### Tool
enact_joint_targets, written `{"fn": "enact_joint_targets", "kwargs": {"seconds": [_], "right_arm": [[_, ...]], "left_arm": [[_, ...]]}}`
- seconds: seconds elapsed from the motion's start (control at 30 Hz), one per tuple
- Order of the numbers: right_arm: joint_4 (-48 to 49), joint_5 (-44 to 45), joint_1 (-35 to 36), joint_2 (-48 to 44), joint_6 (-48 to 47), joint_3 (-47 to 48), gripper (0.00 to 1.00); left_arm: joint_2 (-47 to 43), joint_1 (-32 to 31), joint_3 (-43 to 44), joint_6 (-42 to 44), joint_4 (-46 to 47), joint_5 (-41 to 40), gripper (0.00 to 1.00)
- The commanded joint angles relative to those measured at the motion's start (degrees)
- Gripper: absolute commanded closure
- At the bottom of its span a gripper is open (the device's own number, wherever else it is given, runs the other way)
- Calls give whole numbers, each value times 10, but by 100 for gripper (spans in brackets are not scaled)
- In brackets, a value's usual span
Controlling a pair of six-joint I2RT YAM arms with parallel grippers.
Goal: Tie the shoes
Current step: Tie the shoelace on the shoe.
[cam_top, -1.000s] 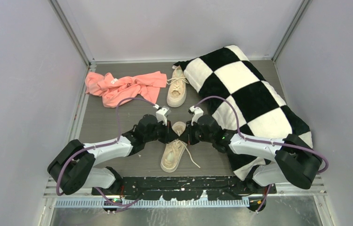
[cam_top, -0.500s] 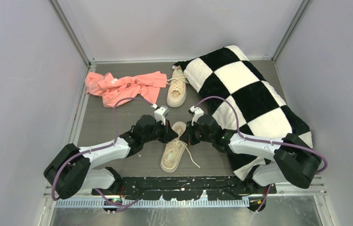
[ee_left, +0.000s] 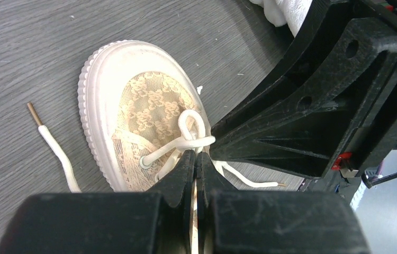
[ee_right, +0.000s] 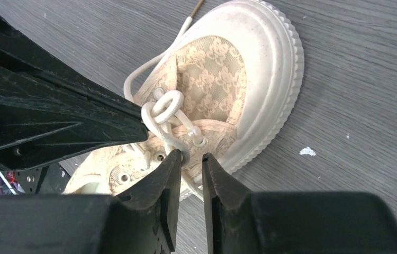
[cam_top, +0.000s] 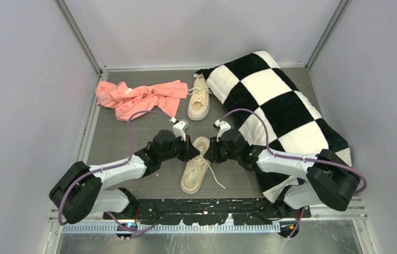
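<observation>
Between the left tool (ee_left: 195, 154) and right tool (ee_right: 191, 155) sits the knot (ee_right: 164, 107) of the near shoe (cam_top: 191, 178).
Left pinches a lace (ee_left: 169, 148), shut; right is slightly open, holding nothing.

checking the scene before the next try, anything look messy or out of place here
The near shoe has a lace end trailing loose to its right. The far shoe sits pressed against the checkered pillow, and a pink cloth lies crumpled beside it.

**Beige Lace, Checks and Pink**

The shoes (cam_top: 195, 172) are beige with a floral lace pattern, pale soles and cream laces (ee_left: 178, 147). The pillow (cam_top: 276, 106) is black-and-white checkered, the cloth (cam_top: 138, 98) pink, the bench (cam_top: 117, 135) grey wood-grain, the fingers (ee_right: 167, 182) black.
</observation>
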Motion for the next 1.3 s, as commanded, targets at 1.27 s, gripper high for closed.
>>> {"fn": "enact_joint_targets", "kwargs": {"seconds": [1.27], "right_arm": [[9, -35, 1, 29, -29, 60, 77]], "left_arm": [[20, 1, -2, -13, 49, -3, 99]]}}
